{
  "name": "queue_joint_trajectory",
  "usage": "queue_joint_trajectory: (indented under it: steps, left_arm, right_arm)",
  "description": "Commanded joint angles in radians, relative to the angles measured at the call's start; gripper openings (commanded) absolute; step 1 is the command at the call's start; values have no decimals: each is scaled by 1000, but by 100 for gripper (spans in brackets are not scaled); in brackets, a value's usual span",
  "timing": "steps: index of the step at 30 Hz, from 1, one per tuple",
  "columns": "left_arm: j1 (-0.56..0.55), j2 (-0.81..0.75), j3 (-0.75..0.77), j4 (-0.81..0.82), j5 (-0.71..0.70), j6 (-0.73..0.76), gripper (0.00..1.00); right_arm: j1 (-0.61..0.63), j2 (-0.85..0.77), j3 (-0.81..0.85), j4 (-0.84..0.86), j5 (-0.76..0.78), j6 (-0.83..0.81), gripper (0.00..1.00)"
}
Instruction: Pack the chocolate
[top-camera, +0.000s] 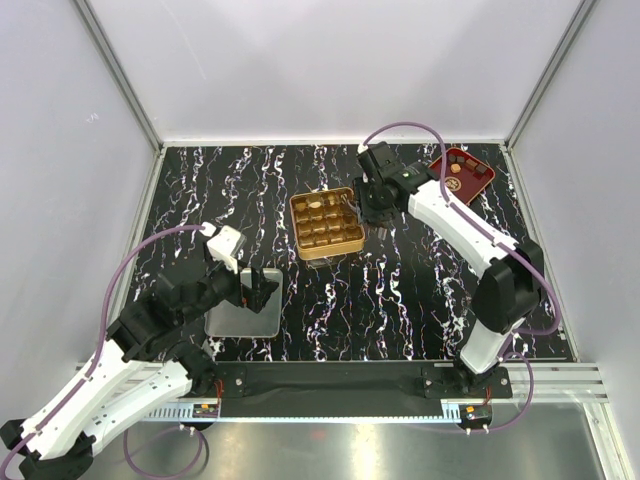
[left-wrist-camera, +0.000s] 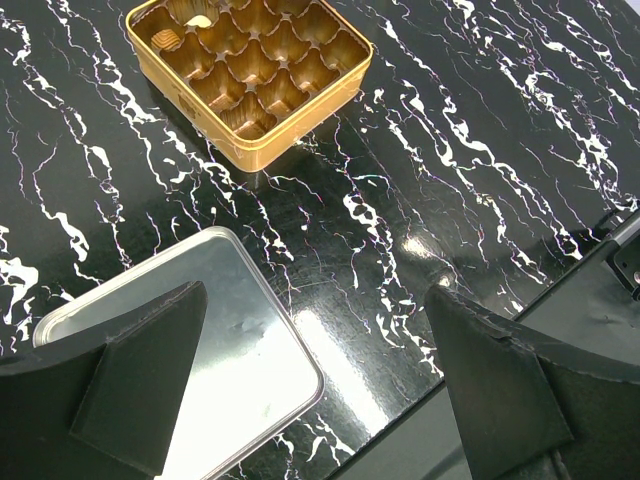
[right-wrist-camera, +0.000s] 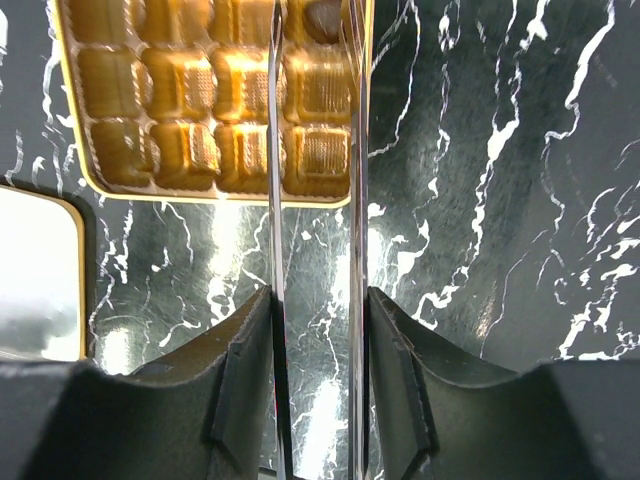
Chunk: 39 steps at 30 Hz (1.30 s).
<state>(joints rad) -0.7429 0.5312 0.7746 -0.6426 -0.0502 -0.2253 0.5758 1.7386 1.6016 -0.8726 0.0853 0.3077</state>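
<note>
The gold tin (top-camera: 327, 222) with its grid of cups lies mid-table. It holds a tan chocolate (top-camera: 316, 205) near its far edge, and two pieces show in the left wrist view (left-wrist-camera: 165, 40). My right gripper (top-camera: 372, 205) is at the tin's right edge, shut on clear plastic tongs (right-wrist-camera: 275, 200). The tong tips reach over the tin (right-wrist-camera: 200, 140) with a dark brown chocolate (right-wrist-camera: 325, 15) between them. More pieces lie in the dark red tray (top-camera: 462, 173). My left gripper (top-camera: 255, 290) is open and empty above the silver lid (top-camera: 243, 315).
The silver lid (left-wrist-camera: 200, 350) lies flat near the table's front left. The gold tin (left-wrist-camera: 250, 70) is beyond it in the left wrist view. The red tray is at the far right corner, near the white wall. A black rail runs along the near edge.
</note>
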Motion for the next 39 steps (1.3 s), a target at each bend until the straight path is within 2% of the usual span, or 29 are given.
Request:
queue_joint_trajectory:
  steps: [1, 6, 10, 11, 17, 27, 39]
  left_arm:
    - [-3, -10, 3, 27, -13, 11, 99]
    - [-3, -10, 2, 26, -13, 11, 99]
    - [-4, -14, 2, 26, -14, 9, 99]
    - [-4, -16, 2, 26, -14, 9, 99]
    - [-3, -14, 2, 27, -11, 9, 99]
    - [-3, -10, -1, 27, -13, 9, 99]
    - [-3, -2, 0, 27, -14, 11, 99]
  right_arm:
    - [10, -30, 83, -9, 44, -22, 47]
    - [-10, -44, 133, -43, 192, -62, 47]
    - [-135, -25, 161, -37, 191, -110, 46]
    - [-208, -22, 161, -16, 186, -116, 46]
    - [-424, 125, 228, 11, 209, -157, 48]
    - [-560, 312, 366, 53, 173, -185, 52]
    - [-639, 401, 374, 139, 84, -211, 54]
